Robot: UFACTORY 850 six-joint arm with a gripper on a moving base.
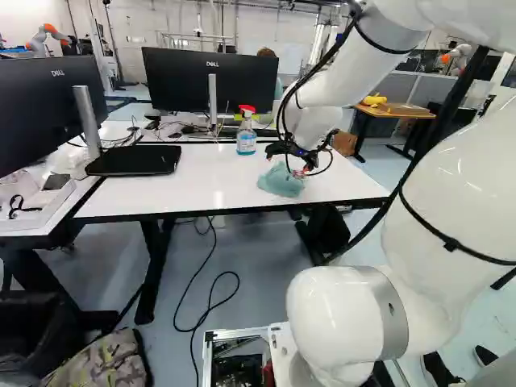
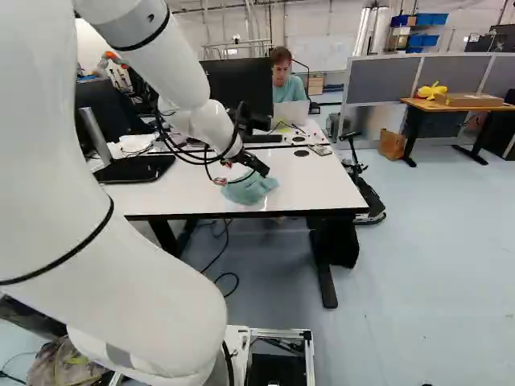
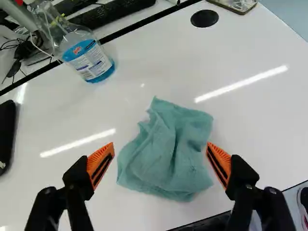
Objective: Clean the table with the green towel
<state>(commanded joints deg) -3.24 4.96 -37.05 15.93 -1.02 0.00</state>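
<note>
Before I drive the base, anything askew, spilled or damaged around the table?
One thing: black cable looped loose on the floor by the table, possible snag. No visible spill or damage on top. Spray bottle upright; towel crumpled, gripper open over it.

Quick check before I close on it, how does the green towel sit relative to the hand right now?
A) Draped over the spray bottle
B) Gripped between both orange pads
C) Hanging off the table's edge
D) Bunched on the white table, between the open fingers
D: the towel lies bunched on the table, the open hand's pads standing either side of it.
</note>
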